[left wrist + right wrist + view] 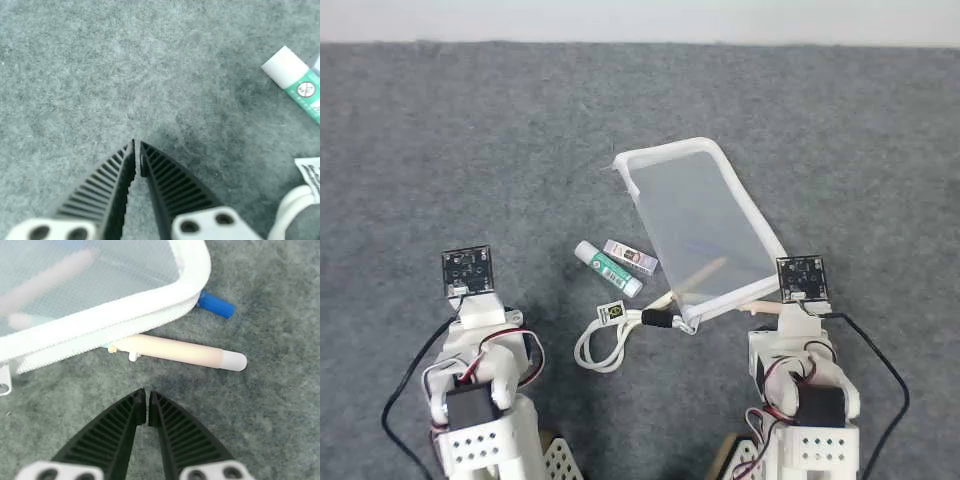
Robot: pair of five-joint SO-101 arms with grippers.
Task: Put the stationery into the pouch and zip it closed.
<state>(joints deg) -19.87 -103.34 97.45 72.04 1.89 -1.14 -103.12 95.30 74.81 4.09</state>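
Observation:
A white mesh pouch [700,222] lies slanted at mid-table, with a pale pen [701,272] showing through its mesh. Left of it lie a green-and-white glue stick [607,268] and a small pink stick [630,257]. A cream pen [185,351] rests against the pouch's zip edge [125,305], with a blue cap [216,305] poking out beside the corner. My right gripper [146,392] is shut and empty, just short of that pen. My left gripper [137,145] is shut over bare carpet, with the glue stick [295,80] off to one side.
A coiled white cable [605,338] with a black plug and a paper tag [309,172] lies in front of the pouch, between the two arms. Grey carpet [470,150] covers the table. The left arm [485,400] and right arm [805,390] stand at the near edge.

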